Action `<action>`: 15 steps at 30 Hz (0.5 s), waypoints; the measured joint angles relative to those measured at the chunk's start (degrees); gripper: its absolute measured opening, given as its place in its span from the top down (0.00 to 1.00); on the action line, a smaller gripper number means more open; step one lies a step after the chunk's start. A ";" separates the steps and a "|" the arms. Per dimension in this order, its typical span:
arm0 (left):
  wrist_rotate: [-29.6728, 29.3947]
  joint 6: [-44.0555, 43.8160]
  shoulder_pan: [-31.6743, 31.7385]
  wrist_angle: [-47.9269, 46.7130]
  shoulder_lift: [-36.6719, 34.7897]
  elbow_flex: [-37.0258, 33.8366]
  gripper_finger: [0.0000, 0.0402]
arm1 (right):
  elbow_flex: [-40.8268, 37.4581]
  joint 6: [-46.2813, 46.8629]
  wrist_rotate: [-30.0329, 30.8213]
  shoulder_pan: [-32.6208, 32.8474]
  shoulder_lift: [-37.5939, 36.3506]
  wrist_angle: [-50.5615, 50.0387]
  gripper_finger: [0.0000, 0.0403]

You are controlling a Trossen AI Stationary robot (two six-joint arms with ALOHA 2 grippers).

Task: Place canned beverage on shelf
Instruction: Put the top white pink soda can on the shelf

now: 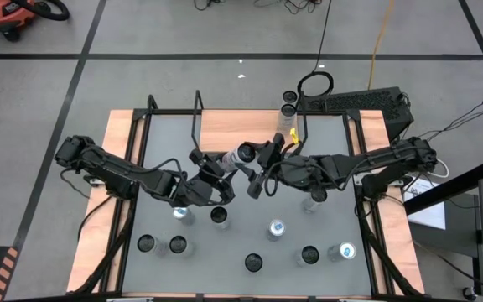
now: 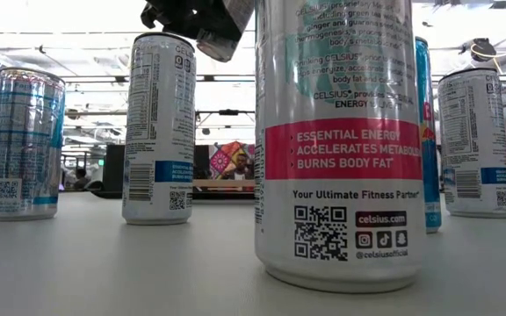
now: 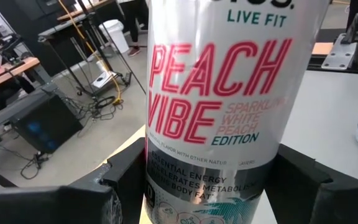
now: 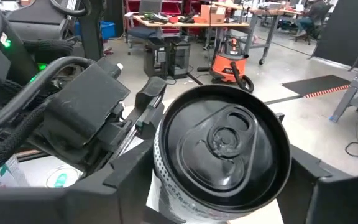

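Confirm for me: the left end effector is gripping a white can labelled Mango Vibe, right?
Not quite. The label reads Peach Vibe, not Mango Vibe, as the left wrist view shows. The rest holds: the left end effector is gripping the white can.

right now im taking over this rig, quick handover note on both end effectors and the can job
Left end effector: closed on the white can, held tilted in the air above the table's middle.
Right end effector: fingers either side of the same can's top end; whether it grips yet is unclear.
Shelf: at the table's far edge, bare.
Done: can lifted, handover under way.
Left: finish the handover, set the can on the shelf. Other cans stand on the grey table.
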 joint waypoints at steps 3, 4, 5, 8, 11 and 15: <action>0.50 0.48 0.00 -0.10 0.00 0.02 0.37 | 0.00 -0.03 0.06 0.00 0.00 0.01 0.48; 0.80 0.64 0.06 -0.08 0.00 0.02 0.37 | 0.00 -0.07 0.09 0.00 0.00 0.00 0.49; 0.85 0.76 0.07 -0.03 0.00 0.04 0.36 | 0.00 -0.29 0.08 0.02 0.00 0.02 0.50; 1.16 0.85 0.05 -0.11 -0.02 0.04 0.30 | 0.00 -1.51 -0.20 0.07 0.00 0.00 0.50; 1.76 1.02 -0.61 -0.03 -0.11 0.07 0.21 | 0.00 -3.11 -1.86 0.05 -0.09 -0.66 0.50; 2.77 1.13 -2.42 -1.10 -0.13 0.11 0.10 | -0.04 -4.94 -6.68 0.00 -0.93 -0.93 0.50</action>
